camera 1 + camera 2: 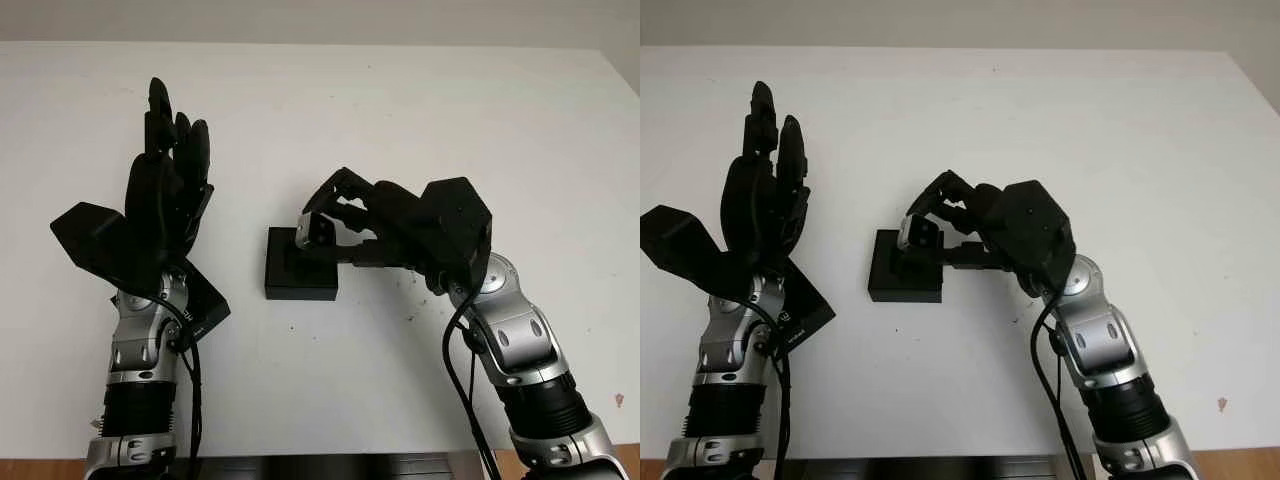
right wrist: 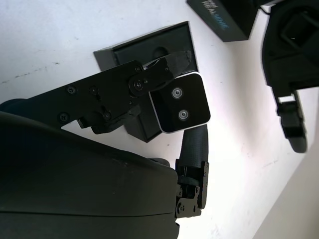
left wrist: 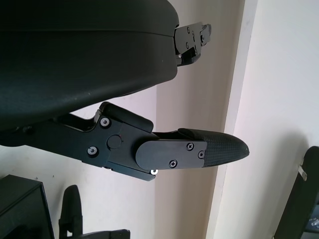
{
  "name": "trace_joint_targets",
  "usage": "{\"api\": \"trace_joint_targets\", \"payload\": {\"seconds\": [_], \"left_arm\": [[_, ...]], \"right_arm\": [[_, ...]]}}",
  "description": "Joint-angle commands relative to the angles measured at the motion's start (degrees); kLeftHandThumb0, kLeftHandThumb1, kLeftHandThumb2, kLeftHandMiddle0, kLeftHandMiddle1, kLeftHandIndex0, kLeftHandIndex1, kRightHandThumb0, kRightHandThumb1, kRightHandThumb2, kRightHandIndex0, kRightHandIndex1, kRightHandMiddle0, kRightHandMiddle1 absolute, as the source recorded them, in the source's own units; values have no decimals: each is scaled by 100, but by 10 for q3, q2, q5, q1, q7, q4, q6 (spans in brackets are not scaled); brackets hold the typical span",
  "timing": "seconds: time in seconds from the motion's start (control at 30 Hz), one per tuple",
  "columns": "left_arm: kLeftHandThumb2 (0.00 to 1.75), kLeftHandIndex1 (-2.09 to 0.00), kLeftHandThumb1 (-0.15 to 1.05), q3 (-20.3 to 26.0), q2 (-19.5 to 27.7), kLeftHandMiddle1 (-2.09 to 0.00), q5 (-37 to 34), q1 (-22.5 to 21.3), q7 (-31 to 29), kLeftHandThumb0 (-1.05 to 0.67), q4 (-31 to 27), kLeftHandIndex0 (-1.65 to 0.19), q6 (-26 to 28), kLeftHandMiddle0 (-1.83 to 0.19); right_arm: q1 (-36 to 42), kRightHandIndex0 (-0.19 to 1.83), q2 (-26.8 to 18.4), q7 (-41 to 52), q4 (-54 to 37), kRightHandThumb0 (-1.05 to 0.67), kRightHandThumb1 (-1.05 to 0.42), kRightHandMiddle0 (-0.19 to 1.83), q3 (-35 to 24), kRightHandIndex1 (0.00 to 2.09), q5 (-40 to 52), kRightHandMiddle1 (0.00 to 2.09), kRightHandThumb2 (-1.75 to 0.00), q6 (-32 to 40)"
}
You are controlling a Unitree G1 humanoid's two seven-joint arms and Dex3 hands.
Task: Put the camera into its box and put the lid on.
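On the white table (image 1: 420, 130) the right hand (image 1: 345, 215) reaches in from the near right, its fingers curled around the camera (image 1: 312, 230), a small silver-edged block with a dark face. It holds the camera just above the open black box (image 1: 298, 272), which lies flat near the middle of the table. From the head views the camera sits over the box's far right part; whether it touches the tray is not clear.

The right wrist view gives what the head views hide: the camera's (image 2: 180, 102) dark front with two round lenses, pinched between one finger along its upper edge and another below it, and behind it the box's (image 2: 149, 50) inner tray with a moulded recess.

The left hand (image 1: 165, 185) is open, raised above the left side of the table with fingers pointing to the far side. Beside its wrist lies a black lid (image 1: 208, 305), partly covered by the arm. In the right wrist view that lid (image 2: 222, 20) shows printed lettering on one side.
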Motion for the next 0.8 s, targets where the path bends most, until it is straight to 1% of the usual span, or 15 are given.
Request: {"api": "trace_joint_targets", "payload": {"seconds": [0.0, 0.37, 0.6, 0.77], "left_arm": [[39, 0, 105, -3, -3, 0, 2, 8, 1, -72, -11, 19, -1, 19], [39, 0, 105, -1, -6, 0, -4, 10, -1, -71, -15, 19, 4, 19], [39, 0, 105, -3, -4, 0, 2, 11, 1, -72, -18, 19, 6, 19], [37, 0, 105, 1, -11, 0, -4, 10, 6, -71, -17, 19, 4, 19]], "right_arm": [[-8, 27, -3, 3, 2, -31, -100, 18, 2, 9, -3, 206, -4, -12], [-8, 29, -3, 11, 14, -38, -100, 20, 10, 11, -23, 206, -5, -21], [-7, 26, 9, 20, 5, -38, -102, 15, 7, 10, -10, 209, -6, 2], [-8, 24, 15, 20, -1, -37, -102, 13, 8, 10, -2, 209, -6, 22]]}}
